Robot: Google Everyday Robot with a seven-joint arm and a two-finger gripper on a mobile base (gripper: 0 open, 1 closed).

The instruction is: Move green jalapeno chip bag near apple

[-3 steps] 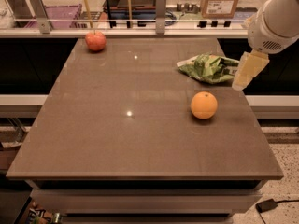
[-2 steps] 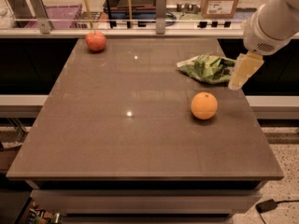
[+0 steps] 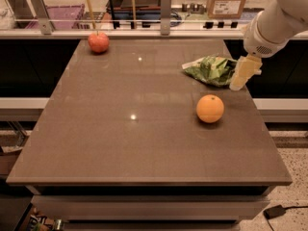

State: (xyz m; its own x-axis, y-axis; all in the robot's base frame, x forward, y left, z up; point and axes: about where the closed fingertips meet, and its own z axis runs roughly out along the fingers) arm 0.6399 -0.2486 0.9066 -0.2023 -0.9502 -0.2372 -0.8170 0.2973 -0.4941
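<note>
The green jalapeno chip bag lies crumpled on the brown table at its right side, towards the back. The small red apple sits at the table's far left corner, well away from the bag. My gripper hangs from the white arm at the right edge, its cream fingers pointing down right beside the bag's right end. I cannot tell whether it touches the bag.
A bright orange citrus fruit sits on the table in front of the bag. Behind the table runs a counter with a rail, a purple bin and a cardboard box. A cable lies on the floor at the lower right.
The gripper has shifted slightly down and towards the bag's right end. The bag, apple and orange fruit have not moved.
</note>
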